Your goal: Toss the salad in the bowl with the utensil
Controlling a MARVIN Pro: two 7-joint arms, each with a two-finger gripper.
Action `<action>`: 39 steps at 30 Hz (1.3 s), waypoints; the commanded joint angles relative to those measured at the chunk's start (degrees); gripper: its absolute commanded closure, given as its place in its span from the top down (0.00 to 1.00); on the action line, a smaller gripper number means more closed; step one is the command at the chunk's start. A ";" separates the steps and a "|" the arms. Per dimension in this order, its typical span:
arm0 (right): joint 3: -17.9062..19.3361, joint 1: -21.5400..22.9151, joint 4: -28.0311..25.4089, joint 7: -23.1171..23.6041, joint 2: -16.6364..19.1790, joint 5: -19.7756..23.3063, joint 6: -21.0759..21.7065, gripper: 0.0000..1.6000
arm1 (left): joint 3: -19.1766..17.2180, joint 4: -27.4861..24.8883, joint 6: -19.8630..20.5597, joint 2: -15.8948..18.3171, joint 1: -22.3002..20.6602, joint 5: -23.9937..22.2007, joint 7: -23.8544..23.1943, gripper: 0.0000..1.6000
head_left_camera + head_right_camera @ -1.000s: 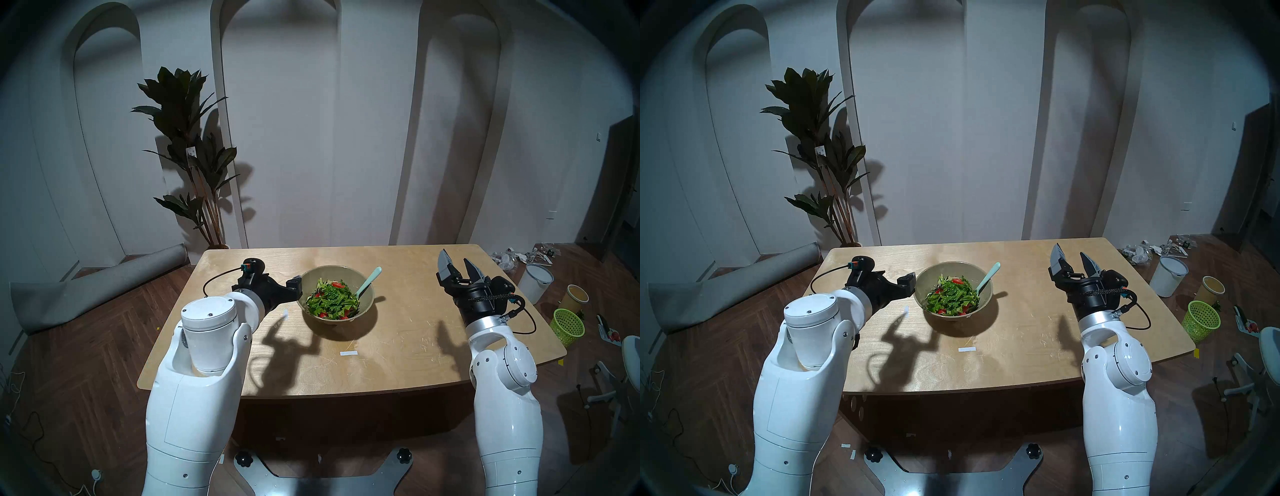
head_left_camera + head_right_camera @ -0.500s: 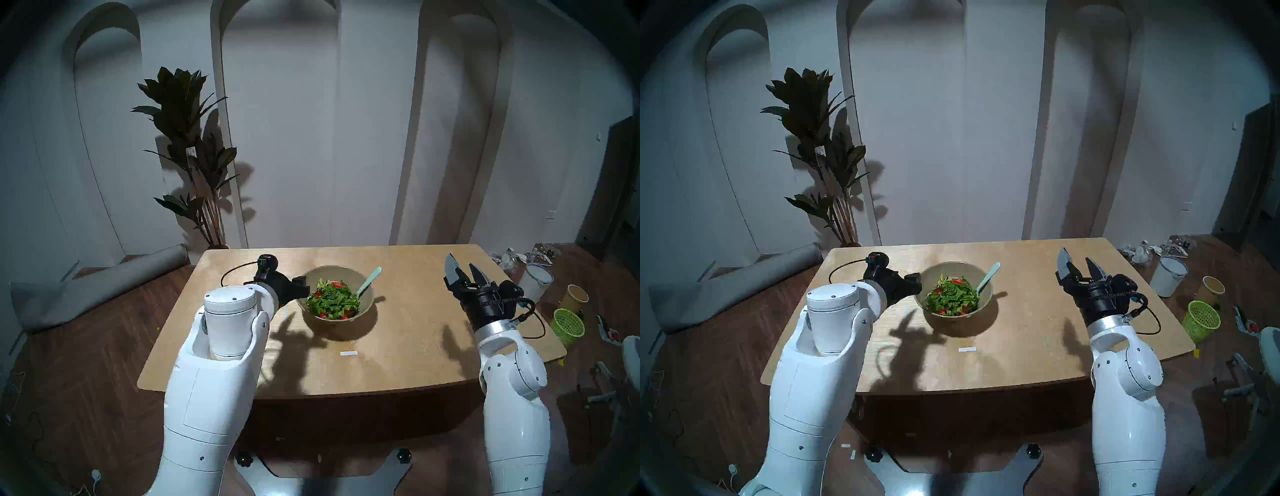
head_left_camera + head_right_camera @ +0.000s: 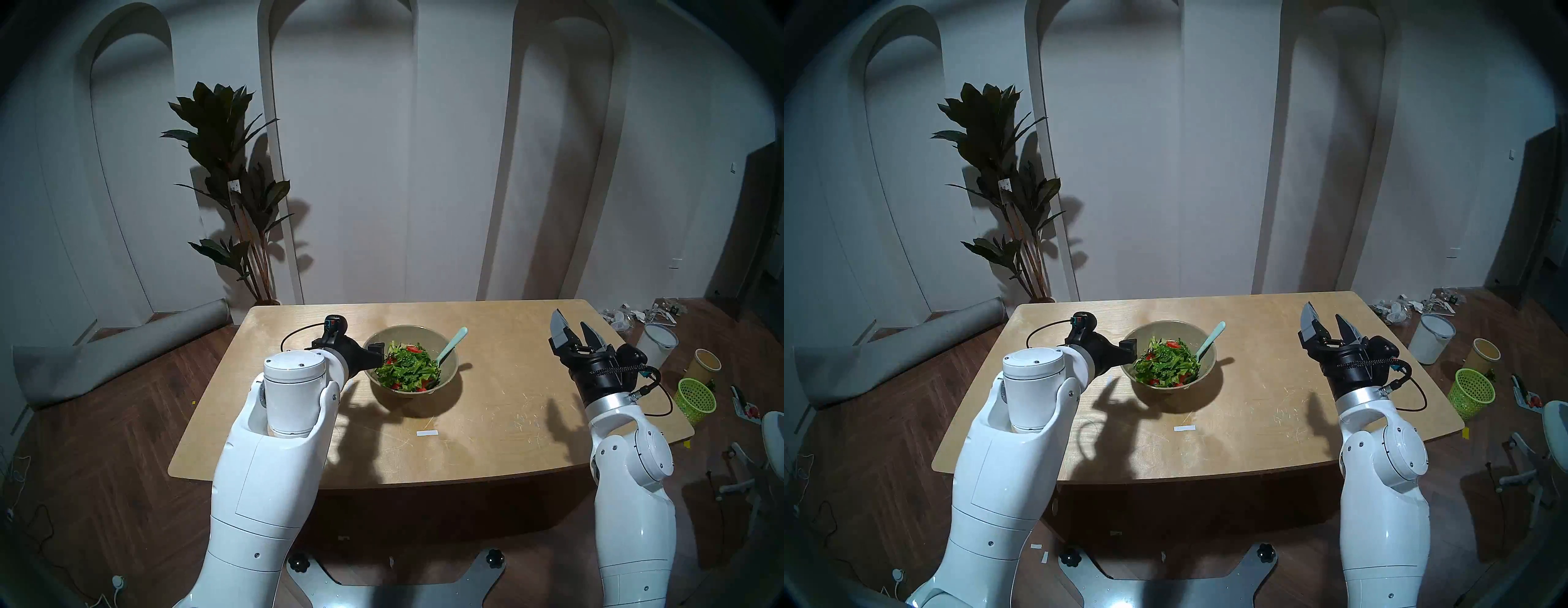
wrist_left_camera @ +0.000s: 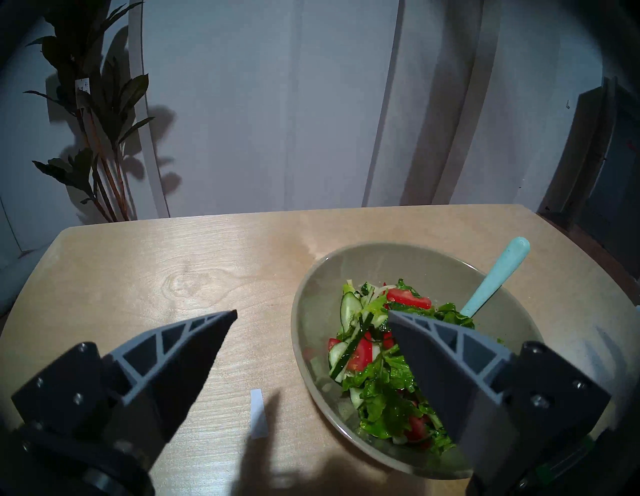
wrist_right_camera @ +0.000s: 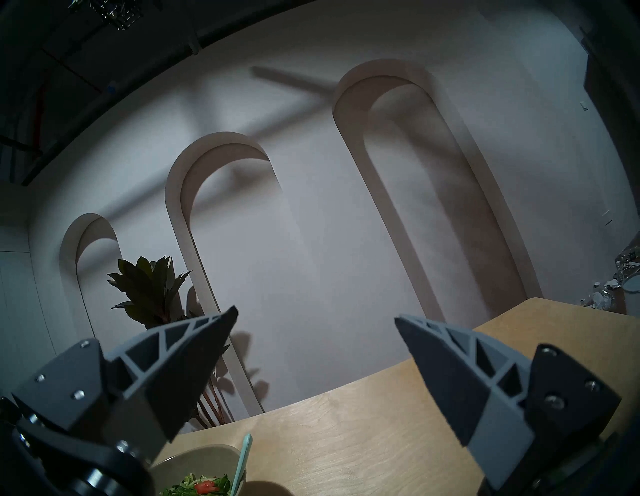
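Left claw [image 3: 379, 353] is closing in on the bowl [image 3: 450, 373]. Vs a sec ago it's shifted rightward from just outside the rim toward the near-left wall, w/ both fingers still above it, not around it yet. Jaws are standing wide apart, nothing between them. Reads like it's lining up to steady the bowl, tho it isn't pinching yet.

Fork [image 3: 452, 344] is sitting untouched, mint handle leaning on the far-right rim, tines buried in the greens. Salad's heaped mid-bowl, tomato bits showing on top. So tossing isn't started, approx still at setup.

Right claw [image 3: 576, 330] is hanging well off to the right of the bowl, tips pointing up & away, spread open and empty. It's drifted a touch further right since a sec ago, not toward the fork.

Left arm: forearm coming in from the near-left, wrist angled fwd and slightly down at the rim. Right arm: elbow low, wrist cocked up.
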 commanded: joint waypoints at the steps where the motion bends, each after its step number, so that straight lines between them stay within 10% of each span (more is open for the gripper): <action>1: -0.08 0.68 -1.38 -0.04 -0.27 -0.08 -0.91 1.00 | -0.16 1.70 1.98 -1.70 -3.16 -0.76 0.05 0.98; 39: 1.73 0.31 -1.05 1.11 -1.85 0.01 -3.87 1.00 | 0.43 12.40 0.99 -2.70 -7.93 -1.82 3.35 0.87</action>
